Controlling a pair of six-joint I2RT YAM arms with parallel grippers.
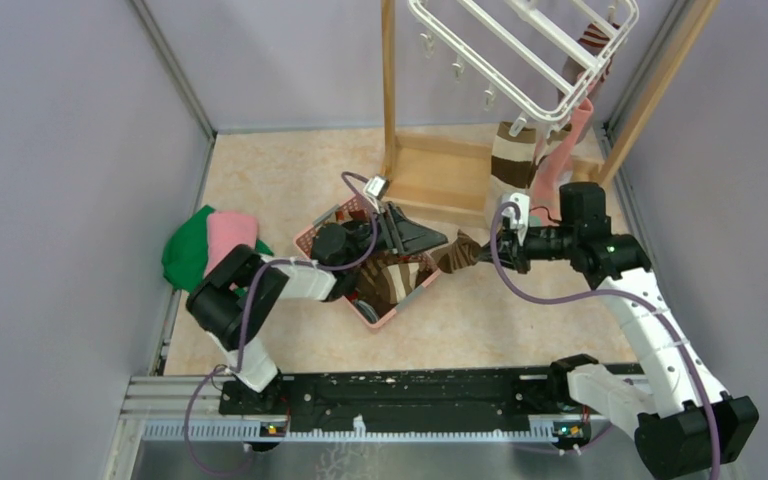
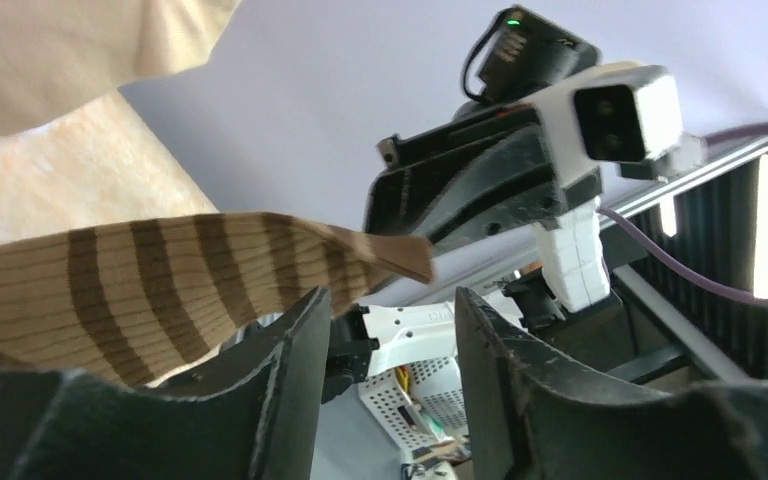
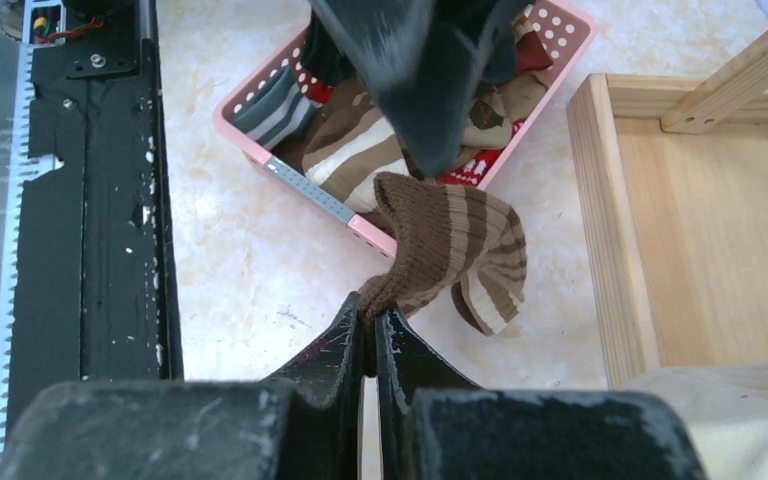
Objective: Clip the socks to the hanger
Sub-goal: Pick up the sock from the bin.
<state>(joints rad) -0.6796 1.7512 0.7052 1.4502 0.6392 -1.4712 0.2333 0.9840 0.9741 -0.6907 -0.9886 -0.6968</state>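
A brown and cream striped sock [image 3: 452,248] hangs just past the pink basket's rim, and my right gripper [image 3: 370,312] is shut on its brown end. From above, that sock [image 1: 457,256] stretches between the basket and the right gripper [image 1: 484,250]. My left gripper [image 2: 390,300] stands open with nothing between its fingers; the striped sock [image 2: 150,285] passes just above its left finger. It hovers over the basket [image 1: 428,238]. The white hanger [image 1: 520,60] hangs tilted at the top, with a striped sock [image 1: 510,160] and a pink sock [image 1: 566,150] clipped under it.
The pink basket [image 3: 260,155] holds several more socks. Behind it stands the wooden stand's base tray [image 1: 440,175], with uprights on both sides. Folded green and pink cloths [image 1: 200,245] lie at the left wall. A black rail [image 1: 410,395] runs along the near edge.
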